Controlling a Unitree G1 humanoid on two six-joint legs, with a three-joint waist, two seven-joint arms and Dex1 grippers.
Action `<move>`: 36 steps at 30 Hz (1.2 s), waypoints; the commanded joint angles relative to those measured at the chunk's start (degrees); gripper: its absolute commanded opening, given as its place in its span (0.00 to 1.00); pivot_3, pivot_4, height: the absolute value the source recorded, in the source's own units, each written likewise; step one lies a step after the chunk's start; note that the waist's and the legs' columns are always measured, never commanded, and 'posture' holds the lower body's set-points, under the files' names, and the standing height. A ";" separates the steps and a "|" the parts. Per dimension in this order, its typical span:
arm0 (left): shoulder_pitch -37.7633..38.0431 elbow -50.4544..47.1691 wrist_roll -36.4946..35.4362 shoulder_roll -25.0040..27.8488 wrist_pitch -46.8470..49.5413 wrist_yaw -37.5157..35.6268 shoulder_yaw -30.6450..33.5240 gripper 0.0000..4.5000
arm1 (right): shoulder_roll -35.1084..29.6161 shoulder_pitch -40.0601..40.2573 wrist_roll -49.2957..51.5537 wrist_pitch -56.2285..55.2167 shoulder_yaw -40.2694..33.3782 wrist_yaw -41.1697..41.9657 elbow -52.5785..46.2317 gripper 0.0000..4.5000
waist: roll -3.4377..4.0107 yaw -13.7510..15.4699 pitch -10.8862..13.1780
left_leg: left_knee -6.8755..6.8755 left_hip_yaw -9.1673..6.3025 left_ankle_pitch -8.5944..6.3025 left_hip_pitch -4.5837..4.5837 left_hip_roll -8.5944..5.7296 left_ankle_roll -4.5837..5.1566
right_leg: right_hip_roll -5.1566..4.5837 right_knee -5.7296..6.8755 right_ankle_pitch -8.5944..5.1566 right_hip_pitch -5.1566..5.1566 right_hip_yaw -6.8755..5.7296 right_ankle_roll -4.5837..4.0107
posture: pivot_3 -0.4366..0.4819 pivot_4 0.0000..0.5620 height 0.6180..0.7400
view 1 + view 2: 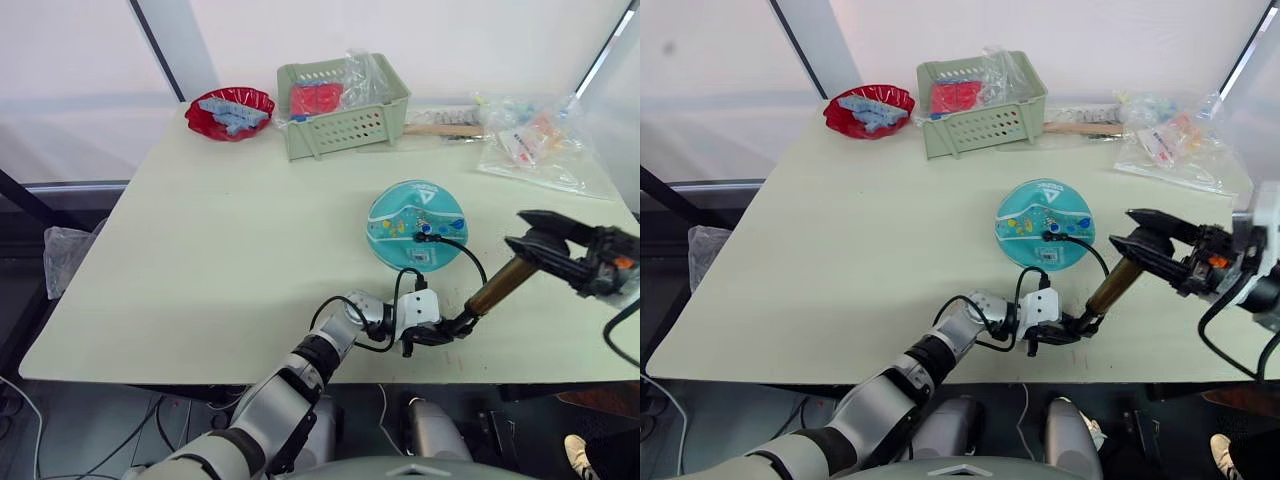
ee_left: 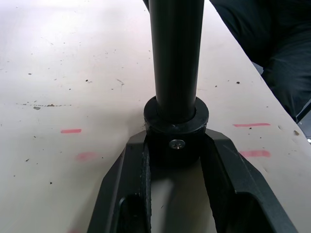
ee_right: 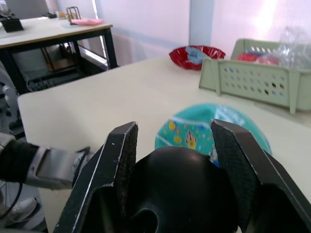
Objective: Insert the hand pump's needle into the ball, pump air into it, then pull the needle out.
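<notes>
The teal ball [image 1: 417, 225] lies flattened on the table right of centre. A thin black hose [image 1: 470, 255] arcs from the hand pump [image 1: 497, 287] to a black fitting [image 1: 425, 238] on the ball's top; the needle's pin itself is hidden there. The bronze pump leans up to the right near the front edge. My left gripper [image 1: 440, 333] is shut on its black bottom cap [image 2: 176, 141]. Higher up, my right gripper [image 1: 520, 232] is shut on the pump's black handle [image 3: 180, 189], with the ball [image 3: 194, 131] just beyond.
At the back stand a green basket [image 1: 343, 105] with red packets and plastic, and a red bowl [image 1: 230, 112] to its left. Clear plastic bags [image 1: 530, 140] and wooden sticks [image 1: 445, 128] lie back right. The table's front edge [image 1: 300, 375] runs just under my left gripper.
</notes>
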 commanded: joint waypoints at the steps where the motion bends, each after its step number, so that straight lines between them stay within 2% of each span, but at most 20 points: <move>1: 2.38 3.88 3.01 2.40 2.73 0.89 -1.25 0.21 | -4.04 -6.30 9.09 2.22 -8.31 -1.41 -0.23 0.42 | 0.01 0.03 0.05 | 0.00 -0.01 0.00 -0.02 0.00 0.00 | 0.00 0.00 0.00 -0.02 -0.01 0.00 | 0.48 0.27 0.97; 8: 2.47 4.02 3.12 2.41 2.59 0.88 -1.37 0.21 | -9.60 -10.61 14.48 8.36 -13.35 -0.22 4.47 0.42 | -0.01 0.06 0.18 | 0.00 -0.03 0.00 -0.15 -0.01 0.00 | -0.05 -0.02 0.01 -0.13 -0.05 -0.02 | 0.48 0.27 0.97; 11: 2.48 4.16 3.13 2.33 2.54 0.98 -1.39 0.21 | -9.03 -9.24 13.47 9.63 -12.93 0.26 3.73 0.42 | 0.03 0.10 0.17 | 0.00 -0.02 0.01 -0.41 -0.07 0.01 | -0.13 -0.02 0.02 -0.39 -0.05 -0.02 | 0.48 0.27 0.97; 16: 2.44 4.30 3.10 2.16 2.58 1.18 -1.42 0.21 | -4.56 -2.23 4.83 7.90 -6.83 0.38 -0.51 0.42 | -0.16 0.10 0.04 | 0.02 -0.07 0.01 -0.58 -0.10 0.02 | -0.14 -0.02 0.03 -0.53 -0.10 -0.01 | 0.48 0.27 0.97; 21: 2.32 4.47 3.16 2.10 2.66 1.28 -1.40 0.21 | 0.88 3.66 -4.85 2.72 0.92 1.23 -1.61 0.42 | -0.35 -0.03 -0.12 | 0.02 -0.08 0.01 -0.30 -0.05 0.01 | -0.05 0.00 0.01 -0.30 -0.11 0.00 | 0.48 0.27 0.97; 24: 2.21 4.67 3.22 2.00 2.64 1.38 -1.36 0.21 | 3.83 6.23 -10.44 -0.92 5.74 1.87 -0.39 0.42 | -0.38 -0.13 -0.17 | -0.02 -0.09 -0.01 0.09 -0.02 0.00 | -0.02 0.00 -0.15 0.09 -0.12 0.23 | 0.48 0.27 0.97; 28: 2.09 4.84 3.21 1.95 2.61 1.50 -1.28 0.21 | 7.49 9.06 -17.04 -6.20 10.85 2.72 1.96 0.42 | -0.44 -0.12 -0.32 | -0.02 -0.15 0.00 0.14 0.04 0.00 | 0.04 0.00 -0.15 0.13 -0.15 0.23 | 0.48 0.27 0.97; 36: 2.11 4.99 3.25 1.88 2.52 1.61 -1.34 0.21 | 12.72 11.06 -26.00 -16.78 15.90 4.18 6.64 0.42 | -0.51 -0.12 -0.43 | -0.01 -0.22 0.00 0.16 0.02 -0.01 | 0.06 0.00 -0.14 0.13 -0.18 0.21 | 0.48 0.27 0.97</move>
